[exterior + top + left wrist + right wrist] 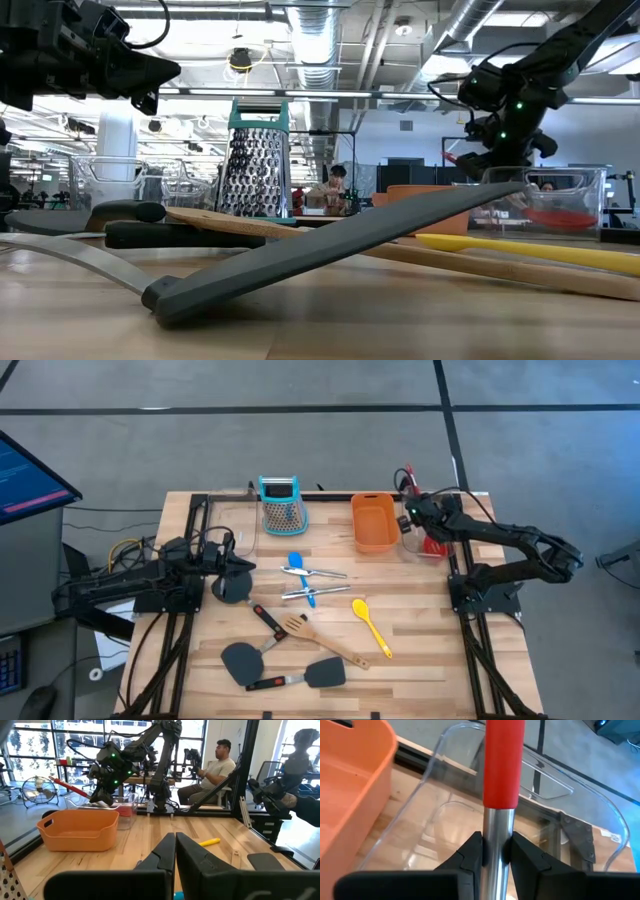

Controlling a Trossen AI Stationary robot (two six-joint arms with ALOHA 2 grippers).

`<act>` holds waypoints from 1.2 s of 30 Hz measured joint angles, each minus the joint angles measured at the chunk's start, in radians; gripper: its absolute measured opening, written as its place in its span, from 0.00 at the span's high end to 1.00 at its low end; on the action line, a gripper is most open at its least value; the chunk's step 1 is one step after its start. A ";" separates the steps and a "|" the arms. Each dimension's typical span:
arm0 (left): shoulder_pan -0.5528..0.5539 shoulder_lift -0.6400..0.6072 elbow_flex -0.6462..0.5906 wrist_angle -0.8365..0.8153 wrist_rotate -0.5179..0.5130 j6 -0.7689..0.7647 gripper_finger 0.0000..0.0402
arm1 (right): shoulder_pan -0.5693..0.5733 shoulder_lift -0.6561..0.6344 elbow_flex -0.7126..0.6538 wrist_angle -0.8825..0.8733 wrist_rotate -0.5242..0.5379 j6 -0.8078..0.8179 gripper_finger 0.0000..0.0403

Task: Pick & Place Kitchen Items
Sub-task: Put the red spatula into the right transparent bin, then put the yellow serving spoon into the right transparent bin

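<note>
My right gripper (414, 516) hangs over a clear tub (428, 540) at the far right, shut on a red spoon (408, 479). The spoon's red head (556, 216) is low inside the tub, and its red handle (70, 787) slants up and away. My left gripper (243, 568) waits shut and level at the left, above a black spatula's head (232, 588). On the table lie a blue spoon (295, 563), silver tongs (312, 582), a yellow spoon (371, 626), a wooden turner (322, 641) and two more black spatulas (243, 661) (318, 674). My right gripper pinches the red spoon's bare metal shaft (499, 827) between its two fingers (472, 852), just below the red grip. The fingers slant down from the table's right side and lie across the shaft. The spoon is tilted, head down in the clear tub; whether the head touches the bottom I cannot tell.
An orange tub (373, 522) stands beside the clear tub on its left, and a teal-topped grater (282, 503) stands farther left. A second clear container (236, 526) is at the far left. A person sits beyond the table (216, 767). Bare wood shows near the front right.
</note>
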 joint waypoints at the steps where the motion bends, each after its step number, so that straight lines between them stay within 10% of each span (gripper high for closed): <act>1: 0.000 0.000 0.000 0.000 0.000 0.000 0.99 | -0.001 -0.001 0.000 0.000 0.000 0.000 0.81; 16: 0.000 0.000 0.000 0.005 0.000 0.000 0.99 | 0.018 -0.001 0.079 -0.058 0.000 -0.042 0.42; 36: 0.000 0.000 0.000 0.008 0.000 0.000 0.99 | 0.377 -0.002 0.582 -0.708 -0.349 0.086 0.74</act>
